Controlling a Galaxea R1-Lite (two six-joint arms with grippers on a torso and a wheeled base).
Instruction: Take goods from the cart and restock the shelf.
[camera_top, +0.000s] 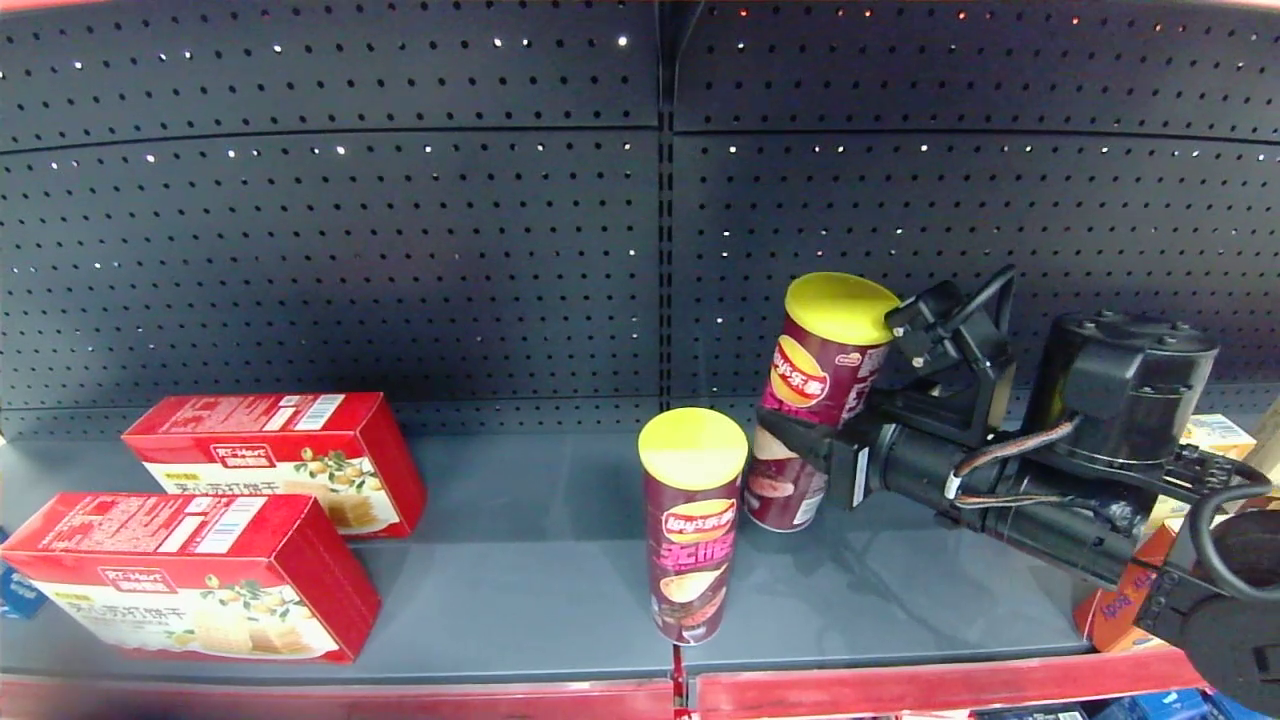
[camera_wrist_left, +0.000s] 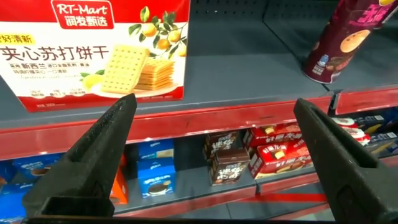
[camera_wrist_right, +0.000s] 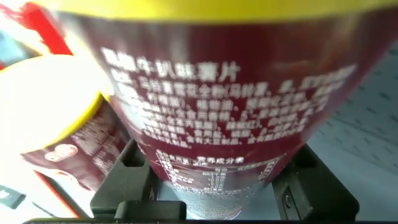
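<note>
Maroon held chip can (camera_top: 820, 400), yellow lid, is just behind the standing chip can (camera_top: 692, 520) and to its right, low over the grey shelf (camera_top: 520, 560). It's tilted, top leaning away from the standing can. Can't tell if its base is fully down.

Risks, my read:
- Letting go while it's tilted: it tips, could hit the standing can and send either one rolling off the shelf's front edge.
- Gap to the standing can is small, so a finger swinging out on release may nudge it.
- Fix would be to square it upright first.

Right pincer (camera_top: 800, 450) is clamped around the held can's lower body, a finger on each side. Left pincer (camera_wrist_left: 214, 155) is spread wide, holding nothing, in front of the shelf, well left of the standing can. Two red cracker boxes (camera_top: 270, 460) lie well to its left.
</note>
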